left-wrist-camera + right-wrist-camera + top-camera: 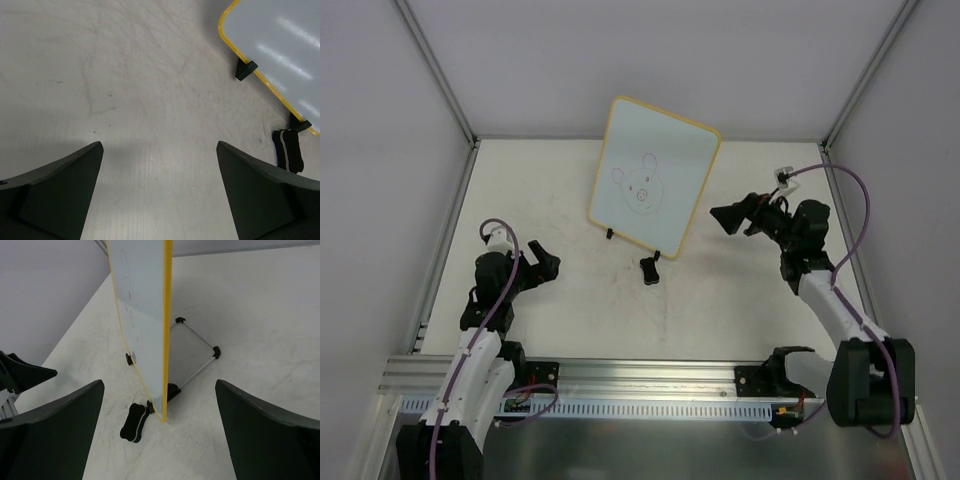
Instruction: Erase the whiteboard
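The whiteboard (655,175), white with a yellow rim, stands tilted on two black feet at the table's middle back, with a red animal-face doodle on it. It shows edge-on in the right wrist view (145,315) and as a corner in the left wrist view (280,55). A small black eraser (649,270) lies on the table by its front right foot; it also shows in the right wrist view (134,422) and the left wrist view (290,156). My left gripper (542,265) is open and empty, left of the board. My right gripper (728,217) is open and empty, right of the board.
The table (570,300) is off-white and scuffed, enclosed by grey walls with metal corner posts (440,75). A wire stand (197,352) props the board from behind. An aluminium rail (620,375) runs along the near edge.
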You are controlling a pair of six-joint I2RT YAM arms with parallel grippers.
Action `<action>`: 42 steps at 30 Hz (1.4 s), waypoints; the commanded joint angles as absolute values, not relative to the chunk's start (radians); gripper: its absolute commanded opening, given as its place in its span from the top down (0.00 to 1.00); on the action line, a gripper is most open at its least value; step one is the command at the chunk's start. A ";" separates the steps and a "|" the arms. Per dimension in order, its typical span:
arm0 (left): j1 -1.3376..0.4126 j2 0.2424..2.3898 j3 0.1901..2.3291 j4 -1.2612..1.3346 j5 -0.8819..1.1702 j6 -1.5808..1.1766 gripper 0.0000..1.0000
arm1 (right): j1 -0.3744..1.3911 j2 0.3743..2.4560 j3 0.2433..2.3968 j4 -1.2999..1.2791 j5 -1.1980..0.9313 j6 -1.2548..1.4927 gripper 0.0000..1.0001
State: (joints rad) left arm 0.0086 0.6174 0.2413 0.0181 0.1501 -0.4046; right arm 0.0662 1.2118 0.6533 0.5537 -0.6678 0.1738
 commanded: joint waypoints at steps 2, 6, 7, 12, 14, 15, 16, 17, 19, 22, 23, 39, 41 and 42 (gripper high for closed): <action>0.018 0.626 0.288 0.040 0.212 -0.393 0.01 | 0.078 0.947 0.527 0.489 -0.579 0.069 0.01; 0.018 0.600 0.293 0.041 0.331 -0.379 0.01 | 0.077 0.958 0.584 0.491 -0.555 0.071 0.01; 0.017 0.579 0.290 0.041 0.340 -0.377 0.01 | 0.077 0.989 0.612 0.486 -0.581 0.081 0.01; 0.018 0.487 0.252 0.040 0.400 -0.391 0.01 | 0.077 1.194 0.725 0.607 -0.615 0.121 0.01; 0.018 0.459 0.233 0.037 0.390 -0.394 0.01 | 0.077 1.258 0.782 0.623 -0.632 0.135 0.01; 0.018 0.445 0.226 0.034 0.353 -0.405 0.01 | 0.077 1.319 0.810 0.629 -0.650 0.146 0.01; 0.018 0.430 0.216 0.034 0.335 -0.429 0.01 | 0.078 1.344 0.852 0.646 -0.691 0.161 0.01; 0.018 0.428 0.203 0.034 0.313 -0.443 0.01 | 0.080 1.362 0.865 0.652 -0.704 0.198 0.01; 0.018 0.440 0.189 0.031 0.269 -0.462 0.01 | 0.084 1.373 0.864 0.675 -0.724 0.215 0.01; 0.020 0.483 0.202 0.032 0.281 -0.456 0.01 | 0.086 1.333 0.798 0.675 -0.677 0.180 0.01; 0.018 0.494 0.210 0.032 0.285 -0.454 0.01 | 0.086 1.328 0.773 0.675 -0.670 0.166 0.01; 0.018 0.509 0.216 0.040 0.282 -0.448 0.01 | 0.084 1.512 0.884 0.848 -0.761 0.252 0.01; 0.020 0.512 0.218 0.040 0.278 -0.449 0.01 | 0.084 1.520 0.879 0.851 -0.753 0.249 0.01; 0.020 0.514 0.218 0.040 0.278 -0.449 0.01 | 0.084 1.525 0.884 0.854 -0.753 0.250 0.01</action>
State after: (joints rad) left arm 0.0086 0.5179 0.1989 0.0177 0.2848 -0.4343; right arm 0.0803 1.5181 0.8436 0.7578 -0.7376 0.2401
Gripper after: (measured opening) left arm 0.991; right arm 0.991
